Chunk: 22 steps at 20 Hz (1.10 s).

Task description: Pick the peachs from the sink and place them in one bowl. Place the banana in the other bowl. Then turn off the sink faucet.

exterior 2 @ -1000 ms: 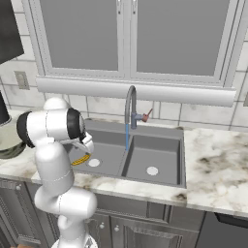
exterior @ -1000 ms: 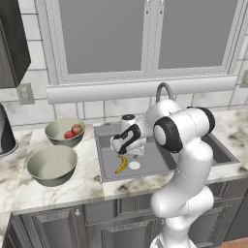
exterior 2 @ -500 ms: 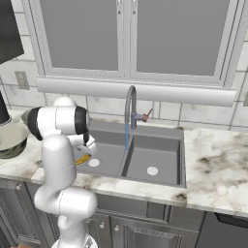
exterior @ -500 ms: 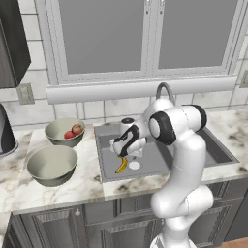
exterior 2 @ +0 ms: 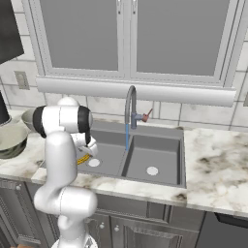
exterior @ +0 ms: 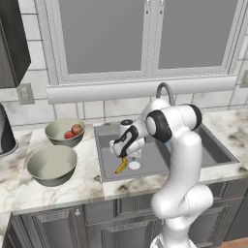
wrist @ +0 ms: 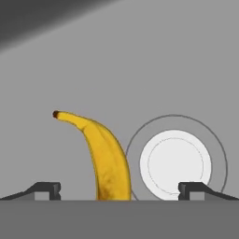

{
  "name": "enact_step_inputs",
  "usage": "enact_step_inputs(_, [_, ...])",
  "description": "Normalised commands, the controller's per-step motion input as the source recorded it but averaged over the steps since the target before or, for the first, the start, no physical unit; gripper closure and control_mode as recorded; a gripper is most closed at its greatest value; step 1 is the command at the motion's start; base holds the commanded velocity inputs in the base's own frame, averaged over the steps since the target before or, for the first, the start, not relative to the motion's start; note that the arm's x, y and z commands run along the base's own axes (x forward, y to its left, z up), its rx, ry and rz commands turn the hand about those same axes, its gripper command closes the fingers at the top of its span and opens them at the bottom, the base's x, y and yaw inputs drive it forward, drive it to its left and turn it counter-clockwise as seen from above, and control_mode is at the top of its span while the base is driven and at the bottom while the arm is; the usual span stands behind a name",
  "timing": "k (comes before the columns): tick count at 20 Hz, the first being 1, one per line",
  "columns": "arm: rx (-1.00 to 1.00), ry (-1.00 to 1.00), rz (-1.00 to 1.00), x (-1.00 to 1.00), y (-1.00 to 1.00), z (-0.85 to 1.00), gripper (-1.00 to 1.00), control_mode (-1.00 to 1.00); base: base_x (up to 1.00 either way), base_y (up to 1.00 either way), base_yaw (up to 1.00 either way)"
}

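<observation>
The yellow banana (exterior: 121, 165) (wrist: 109, 161) lies on the floor of the left basin of the dark sink (exterior: 193, 167), beside the white drain (wrist: 175, 161). My gripper (exterior: 119, 155) (wrist: 119, 189) hangs open just above it, one fingertip on either side of the fruit's near end, touching nothing. Two red-orange peachs (exterior: 73, 131) rest in the far, smaller bowl (exterior: 57, 131) on the counter to the left. The wider bowl (exterior: 52, 164) in front of it holds nothing. A blue stream of water runs from the gooseneck faucet (exterior 2: 130, 109).
A marble counter (exterior: 92, 181) surrounds the sink. A dark appliance (exterior: 6, 133) stands at the far left and a dark wall cabinet (exterior: 12, 43) hangs above it. The right basin (exterior 2: 155, 162) holds nothing but its drain. A window sill (exterior 2: 135, 92) juts out behind the faucet.
The arm's elbow has swung over the sink and the hand has sunk a little toward the banana. The jaws stay open.
</observation>
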Motion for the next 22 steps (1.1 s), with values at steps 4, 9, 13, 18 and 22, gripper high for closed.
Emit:
enact_step_inputs(4, [0.0, 0.0, 0.0, 0.09, 0.0, -0.15, -1.0, -1.0, 0.0, 0.0, 0.0])
enact_step_inputs(9, [0.0, 0.0, 0.0, 0.02, 0.0, -0.15, -1.0, -1.0, 0.0, 0.0, 0.0])
enact_step_inputs(13, [0.0, 0.0, 0.0, 0.0, 0.0, -0.16, -1.0, -1.0, 0.0, 0.0, 0.0])
enact_step_inputs(18, [0.0, 0.0, 0.0, 0.0, 0.0, -0.21, -1.0, -1.0, 0.0, 0.0, 0.0])
enact_step_inputs(22, [0.0, 0.0, 0.0, 0.0, 0.0, -0.23, -1.0, -1.0, 0.0, 0.0, 0.0])
